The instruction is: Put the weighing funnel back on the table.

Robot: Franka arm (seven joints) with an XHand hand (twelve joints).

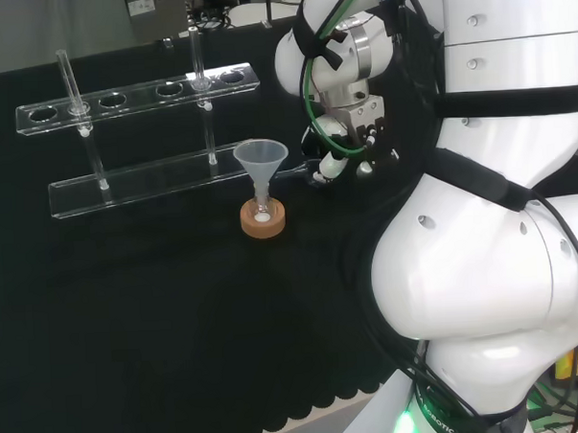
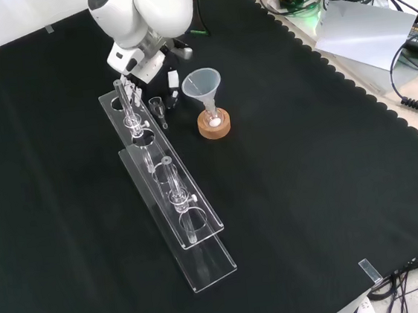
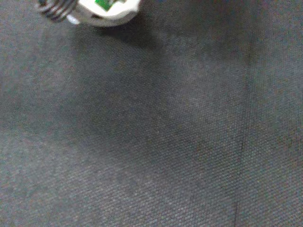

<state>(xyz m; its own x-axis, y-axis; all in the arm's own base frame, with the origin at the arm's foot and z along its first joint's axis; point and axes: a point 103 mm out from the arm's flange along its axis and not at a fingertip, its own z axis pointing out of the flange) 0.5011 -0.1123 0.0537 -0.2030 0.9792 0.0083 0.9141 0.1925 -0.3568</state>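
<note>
Matt woven cloth [image 3: 156,142] — cork ring [image 1: 263,220], glossy arm [image 1: 483,266].

One funnel [image 1: 261,160] is counted, one small flask [image 2: 213,117], one cork ring [image 1: 263,224]. At ten o'clock of them in the head view, one clear rack [image 1: 140,98], two test tubes [image 1: 70,77]. One weighing funnel [image 2: 158,108] is tallied.

High head and front views share the funnel [image 1: 261,160]; wrist view hugs cloth [image 3: 151,142].

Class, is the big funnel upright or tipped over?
Upright: the funnel stands mouth up, its stem in a small flask on the cork ring.
</note>
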